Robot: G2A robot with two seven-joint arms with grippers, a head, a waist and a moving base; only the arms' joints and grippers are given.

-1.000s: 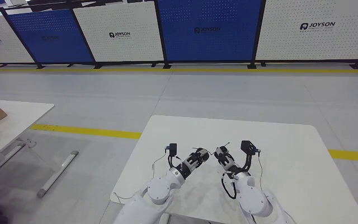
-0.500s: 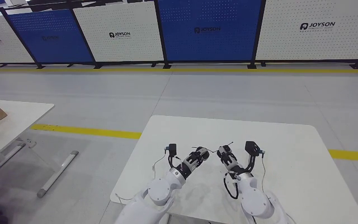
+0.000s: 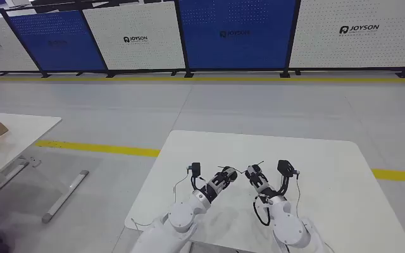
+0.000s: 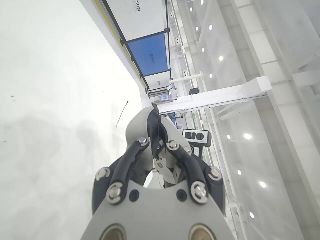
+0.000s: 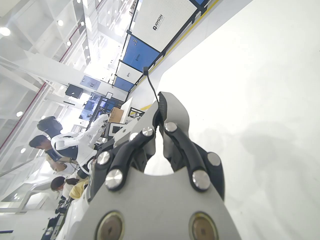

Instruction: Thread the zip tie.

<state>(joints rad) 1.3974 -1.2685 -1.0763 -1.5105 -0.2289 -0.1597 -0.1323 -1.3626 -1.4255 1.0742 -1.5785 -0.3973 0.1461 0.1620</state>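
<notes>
Black tie (image 5: 149, 82) is hanging above the table (image 3: 316, 158), and you're pinching it with both: left gripper (image 4: 155, 121) closed on the strap, right gripper (image 5: 160, 106) near the head. Be steering tip into slot slowly.

The right gripper (image 5: 160, 108) is seen clamped on a thin black zip tie (image 5: 150, 84). A short curved length of tie is left standing out past the fingertips, square head at its free end. The white table (image 5: 250, 88) is seen beneath, with blue and white panels (image 5: 162, 18) lined up far beyond.
</notes>
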